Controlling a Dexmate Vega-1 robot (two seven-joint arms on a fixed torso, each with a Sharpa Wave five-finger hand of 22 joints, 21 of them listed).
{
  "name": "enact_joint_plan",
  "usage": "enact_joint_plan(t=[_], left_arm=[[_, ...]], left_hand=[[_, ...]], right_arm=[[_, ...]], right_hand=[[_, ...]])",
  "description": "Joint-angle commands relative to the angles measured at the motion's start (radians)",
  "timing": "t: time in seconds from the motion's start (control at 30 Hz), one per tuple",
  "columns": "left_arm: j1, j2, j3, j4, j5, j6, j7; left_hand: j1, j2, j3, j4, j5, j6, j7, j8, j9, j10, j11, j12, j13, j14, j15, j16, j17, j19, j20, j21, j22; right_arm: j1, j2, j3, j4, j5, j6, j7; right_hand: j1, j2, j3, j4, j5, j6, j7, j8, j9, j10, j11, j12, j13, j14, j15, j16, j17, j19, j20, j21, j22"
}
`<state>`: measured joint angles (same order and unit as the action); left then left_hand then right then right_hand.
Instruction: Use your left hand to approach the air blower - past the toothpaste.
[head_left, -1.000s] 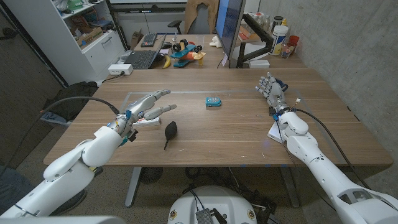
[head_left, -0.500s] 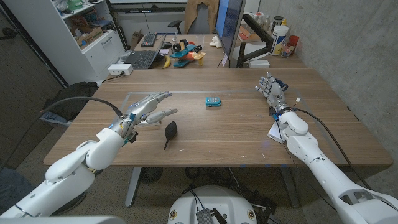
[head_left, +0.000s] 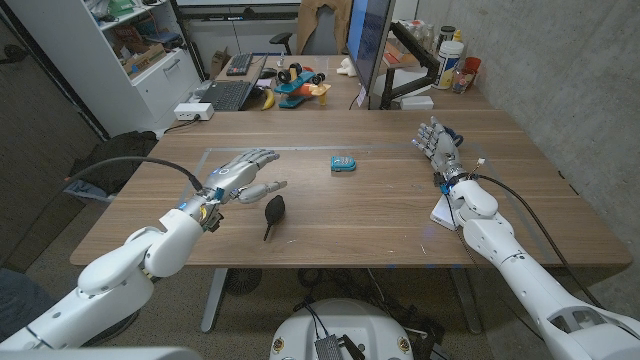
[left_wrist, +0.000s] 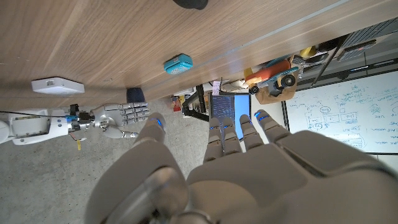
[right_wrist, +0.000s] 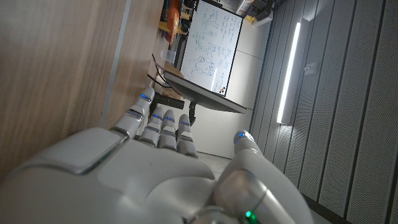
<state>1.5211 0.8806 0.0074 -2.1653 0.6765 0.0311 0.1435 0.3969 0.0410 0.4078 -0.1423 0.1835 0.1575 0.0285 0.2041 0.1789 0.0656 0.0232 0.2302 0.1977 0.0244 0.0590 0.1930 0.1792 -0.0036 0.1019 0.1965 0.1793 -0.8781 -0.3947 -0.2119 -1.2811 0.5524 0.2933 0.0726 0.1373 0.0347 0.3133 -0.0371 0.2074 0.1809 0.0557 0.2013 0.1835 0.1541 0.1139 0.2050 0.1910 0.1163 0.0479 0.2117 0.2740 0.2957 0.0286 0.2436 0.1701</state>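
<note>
1. We see our left hand over the left part of the wooden table, fingers spread and reaching forward, nothing in its grasp
2. The air blower, a black bulb with a thin nozzle pointing toward our side of the table, lies just beside that hand, a little nearer the table's middle; hand and blower are close but not touching
3. Something white shows under our left hand's palm in the head view; we cannot tell whether it is the toothpaste
4. A small blue object sits farther out near the table's middle; in the left wrist view it appears again, beyond our left hand
5. Our right hand stands at the right side of the table with fingers extended and apart, holding nothing
6. A white pad lies on the table beside our right forearm
</note>
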Motion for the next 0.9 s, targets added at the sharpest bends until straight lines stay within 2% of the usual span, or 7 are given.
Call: enact_joint_plan(t=[0.03, 0.57, 0.9], left_arm=[[-0.002, 0.044, 0.052, -0.002, 0.054, 0.052, 0.048], [-0.023, 0.102, 0.125, 0.032, 0.022, 0.089, 0.098], [-0.061, 0.137, 0.185, 0.068, -0.028, 0.083, 0.118]], left_hand=[[0.013, -0.003, 0.003, -0.008, -0.001, 0.008, 0.002, 0.004, 0.004, 0.010, -0.004, 0.008, 0.004, 0.008, 0.001, 0.006, 0.002, 0.005, 0.001, 0.008, 0.001], [0.018, -0.004, 0.003, -0.009, 0.000, 0.016, -0.002, 0.003, 0.005, 0.016, -0.006, 0.008, 0.004, 0.015, -0.002, 0.006, 0.002, 0.011, 0.004, 0.009, 0.002], [0.021, -0.005, 0.002, -0.010, 0.001, 0.023, -0.001, 0.003, 0.005, 0.021, -0.010, 0.009, 0.004, 0.018, -0.003, 0.005, 0.002, 0.011, 0.005, 0.009, 0.002]], right_arm=[[-0.006, 0.003, 0.007, 0.005, 0.005, 0.018, 0.000], [-0.014, 0.001, 0.005, -0.014, 0.001, 0.009, -0.010], [-0.024, -0.002, 0.003, -0.037, -0.009, 0.004, -0.027]], right_hand=[[0.001, -0.006, -0.001, -0.002, 0.003, 0.013, -0.003, 0.004, 0.005, 0.014, 0.001, 0.001, 0.002, 0.013, 0.002, 0.008, -0.001, 0.011, 0.002, -0.005, 0.001], [0.000, -0.004, -0.002, -0.004, 0.003, 0.016, -0.003, 0.003, 0.005, 0.014, 0.000, 0.000, 0.002, 0.013, 0.003, 0.008, -0.004, 0.012, 0.002, -0.009, 0.001], [0.000, -0.003, -0.003, -0.005, 0.003, 0.017, -0.002, 0.003, 0.006, 0.013, 0.005, -0.001, 0.002, 0.012, 0.002, 0.007, -0.005, 0.013, -0.003, -0.013, 0.001]])
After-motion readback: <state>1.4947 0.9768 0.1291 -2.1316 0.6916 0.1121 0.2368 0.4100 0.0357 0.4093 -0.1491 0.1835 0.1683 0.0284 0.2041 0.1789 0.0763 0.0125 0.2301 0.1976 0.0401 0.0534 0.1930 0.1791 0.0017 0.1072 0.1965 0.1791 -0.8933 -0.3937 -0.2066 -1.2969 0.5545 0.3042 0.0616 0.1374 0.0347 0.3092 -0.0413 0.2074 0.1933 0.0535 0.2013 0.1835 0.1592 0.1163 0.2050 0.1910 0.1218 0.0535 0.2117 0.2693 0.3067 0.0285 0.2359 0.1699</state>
